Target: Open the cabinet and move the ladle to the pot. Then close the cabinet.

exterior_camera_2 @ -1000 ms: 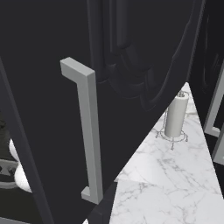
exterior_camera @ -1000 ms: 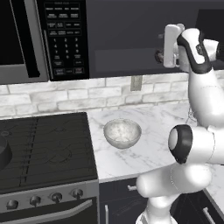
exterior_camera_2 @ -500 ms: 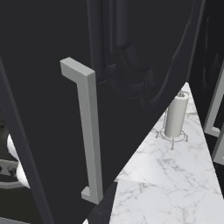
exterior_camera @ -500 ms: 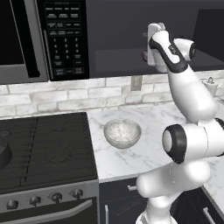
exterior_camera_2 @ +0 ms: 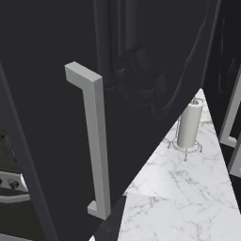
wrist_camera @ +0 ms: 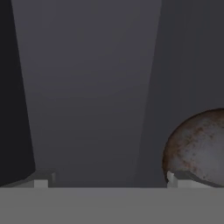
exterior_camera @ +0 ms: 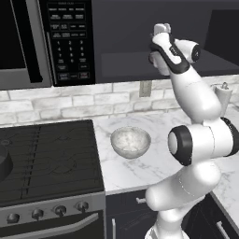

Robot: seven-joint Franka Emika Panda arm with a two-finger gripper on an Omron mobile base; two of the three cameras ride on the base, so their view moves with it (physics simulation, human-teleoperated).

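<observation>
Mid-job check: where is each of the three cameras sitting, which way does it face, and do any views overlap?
Left base view: behind the arm's left, facing stove, bowl, microwave and the opened cabinet; the white arm rises at lower right, its hand up in the cabinet.
Right base view: behind the arm's right, facing the swung-open cabinet door and its handle; paper towel roll beyond.
Hand view: on the hand, looking into the cabinet at the ladle.
Shared: both base views show the marble counter.
</observation>
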